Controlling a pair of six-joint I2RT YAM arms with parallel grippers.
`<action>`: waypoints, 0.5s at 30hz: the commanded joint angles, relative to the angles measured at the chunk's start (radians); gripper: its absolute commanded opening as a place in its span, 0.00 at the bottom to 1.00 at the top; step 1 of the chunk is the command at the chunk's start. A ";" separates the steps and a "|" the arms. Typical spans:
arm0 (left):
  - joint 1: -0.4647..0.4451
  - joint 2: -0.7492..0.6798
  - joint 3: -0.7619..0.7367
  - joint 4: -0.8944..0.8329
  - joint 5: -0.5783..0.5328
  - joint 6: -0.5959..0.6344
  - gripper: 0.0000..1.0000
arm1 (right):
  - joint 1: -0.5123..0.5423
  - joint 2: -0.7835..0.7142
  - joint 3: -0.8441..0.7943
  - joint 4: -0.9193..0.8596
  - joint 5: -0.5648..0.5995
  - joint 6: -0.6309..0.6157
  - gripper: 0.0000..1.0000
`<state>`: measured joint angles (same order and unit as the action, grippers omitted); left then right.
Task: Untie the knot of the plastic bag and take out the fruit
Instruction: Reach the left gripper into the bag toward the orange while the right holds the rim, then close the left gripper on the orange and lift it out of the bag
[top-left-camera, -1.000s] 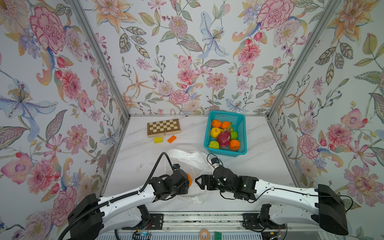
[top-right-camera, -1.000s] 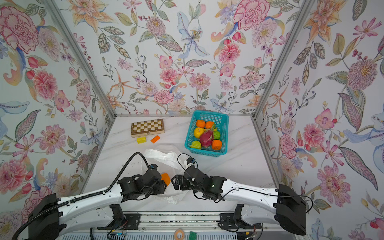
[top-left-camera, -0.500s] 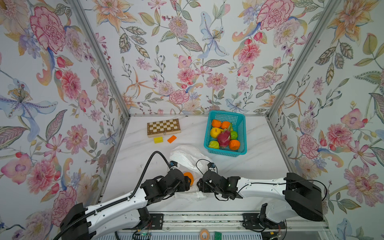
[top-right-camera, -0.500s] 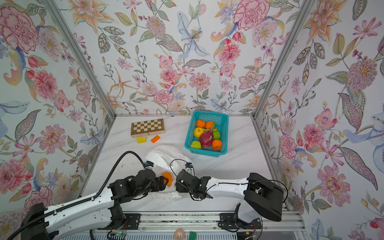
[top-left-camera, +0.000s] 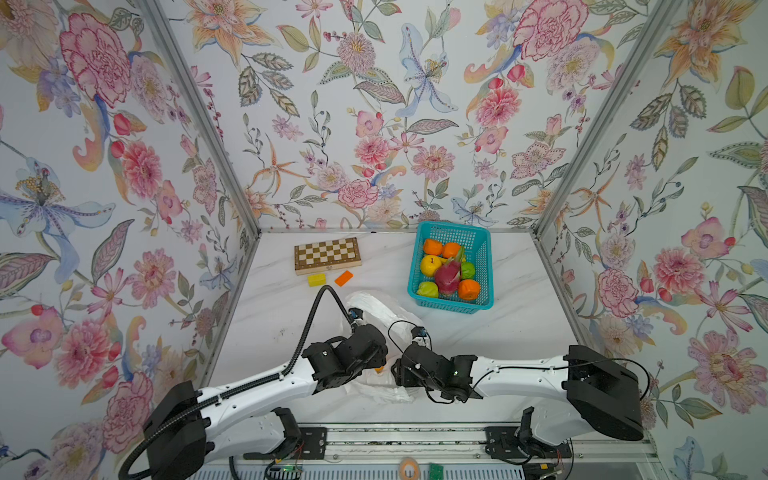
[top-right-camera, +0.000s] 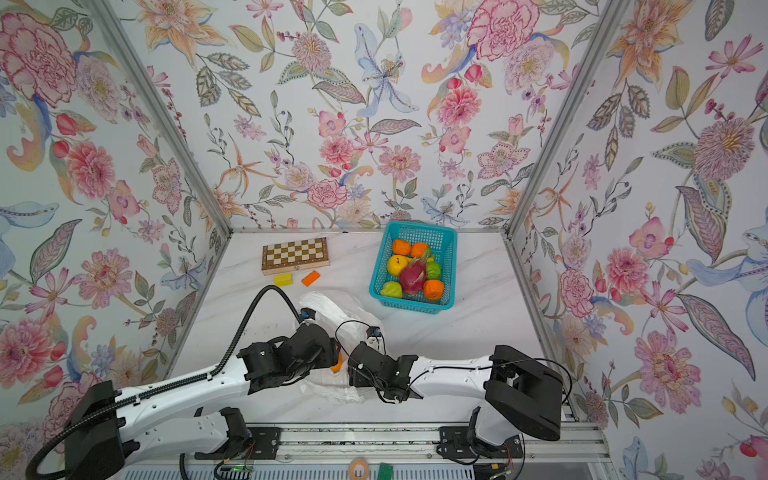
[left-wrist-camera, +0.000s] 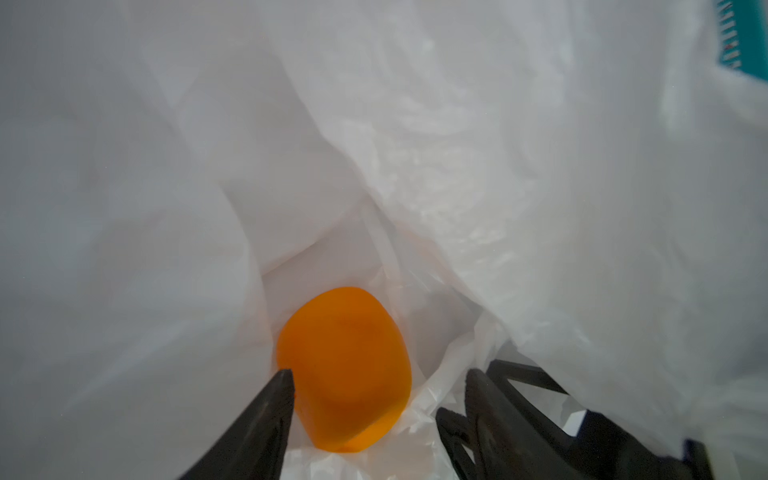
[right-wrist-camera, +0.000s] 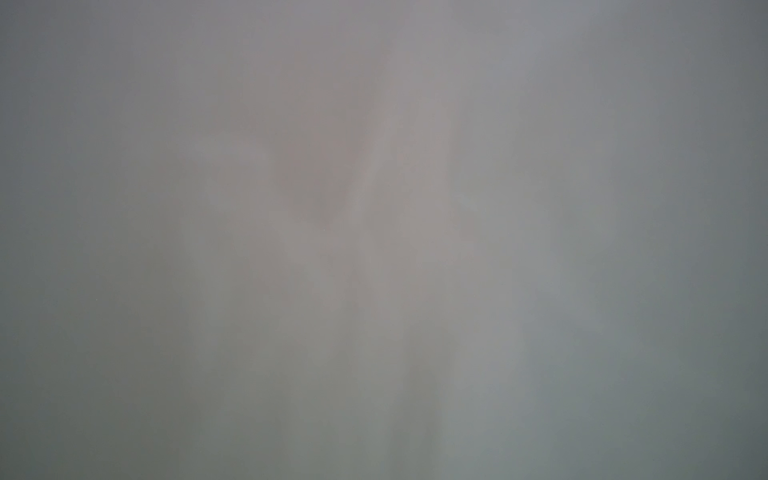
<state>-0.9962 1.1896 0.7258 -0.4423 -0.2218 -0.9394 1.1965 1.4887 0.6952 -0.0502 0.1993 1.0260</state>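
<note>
The plastic bag (top-left-camera: 374, 305) lies crumpled on the marble table (top-left-camera: 519, 332), near the teal basket (top-left-camera: 453, 306). My left gripper (left-wrist-camera: 379, 373) is inside it, jaws open over a round orange fruit (left-wrist-camera: 343, 365), which is still beyond the fingertips. My right gripper (top-left-camera: 400, 373) meets the bag's right side. Its camera shows only grey blur, so I cannot tell whether those jaws are open or gripping.

Left arm (top-left-camera: 257, 386), right arm (top-left-camera: 519, 374) low, inward; left end effector (left-wrist-camera: 379, 374) spread.
</note>
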 joint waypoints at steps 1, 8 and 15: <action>-0.007 0.074 0.062 -0.133 -0.064 -0.015 0.74 | 0.005 -0.007 0.008 -0.010 0.035 -0.001 0.68; -0.007 0.162 0.066 -0.039 0.005 0.005 0.82 | 0.006 -0.001 0.008 -0.021 0.036 -0.009 0.69; -0.009 0.237 0.066 -0.026 -0.002 0.030 0.87 | 0.003 0.010 0.018 -0.016 0.028 -0.014 0.69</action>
<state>-0.9962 1.3979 0.7753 -0.4664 -0.2169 -0.9348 1.1965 1.4887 0.6952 -0.0555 0.2176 1.0256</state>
